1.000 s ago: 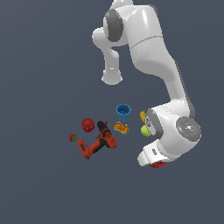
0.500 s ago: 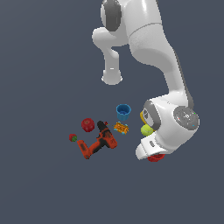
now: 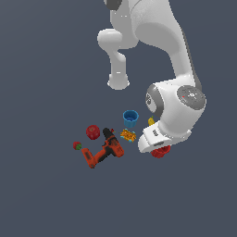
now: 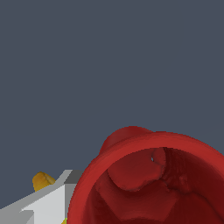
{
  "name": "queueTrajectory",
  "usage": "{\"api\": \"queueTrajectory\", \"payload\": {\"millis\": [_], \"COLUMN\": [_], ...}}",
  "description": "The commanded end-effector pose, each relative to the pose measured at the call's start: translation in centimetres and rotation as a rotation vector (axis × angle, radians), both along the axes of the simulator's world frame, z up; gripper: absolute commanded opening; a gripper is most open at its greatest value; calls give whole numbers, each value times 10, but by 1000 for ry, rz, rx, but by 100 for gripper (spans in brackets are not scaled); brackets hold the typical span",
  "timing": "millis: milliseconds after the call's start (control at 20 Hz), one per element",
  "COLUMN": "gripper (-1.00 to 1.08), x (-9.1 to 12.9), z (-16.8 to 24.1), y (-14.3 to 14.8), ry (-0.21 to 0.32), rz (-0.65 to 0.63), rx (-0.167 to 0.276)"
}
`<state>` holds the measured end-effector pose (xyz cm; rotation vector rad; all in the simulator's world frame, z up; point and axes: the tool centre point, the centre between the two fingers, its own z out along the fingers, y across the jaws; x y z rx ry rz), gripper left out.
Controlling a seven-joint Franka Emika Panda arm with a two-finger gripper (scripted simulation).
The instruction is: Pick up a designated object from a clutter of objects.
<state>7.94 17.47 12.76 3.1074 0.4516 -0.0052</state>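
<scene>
Where the arm ends, low in the exterior view, the red cup (image 3: 160, 152) peeks out from under the white gripper (image 3: 156, 147), and only a small red part of it shows there. In the wrist view the red cup (image 4: 153, 179) is very big and close, with its round rim and its open inside facing the camera. A white finger (image 4: 43, 205) of the gripper sits right beside the cup's rim in that view. The other finger is hidden, so I cannot tell if the jaws are squeezing the cup or are apart. A bit of the yellow banana (image 3: 151, 121) shows just beside the arm's big round wrist, and a small yellow tip (image 4: 42, 180) of it shows past the finger in the wrist view. The blue cup (image 3: 130, 118) stands upright near the gripper, toward the exterior view's left. An orange-yellow bit (image 3: 128, 135) lies just below the blue cup. The drill (image 3: 103, 150), orange-red and black, lies on its side further to the exterior view's left. A red apple (image 3: 93, 132) sits near the drill's black end. A little strawberry (image 3: 77, 146) sits near the drill's other end. All of them rest on the dark grey floor (image 3: 46, 199).
</scene>
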Motion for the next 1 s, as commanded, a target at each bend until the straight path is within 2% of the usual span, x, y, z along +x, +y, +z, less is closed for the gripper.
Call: {"api": "queueTrajectory", "payload": {"millis": [0, 950], "gripper": [-100, -100], "x": [-12, -109], "z": [17, 144], "y": [-7, -62], "ry": [-2, -3], "rz": [0, 0], "rx": [0, 2]}}
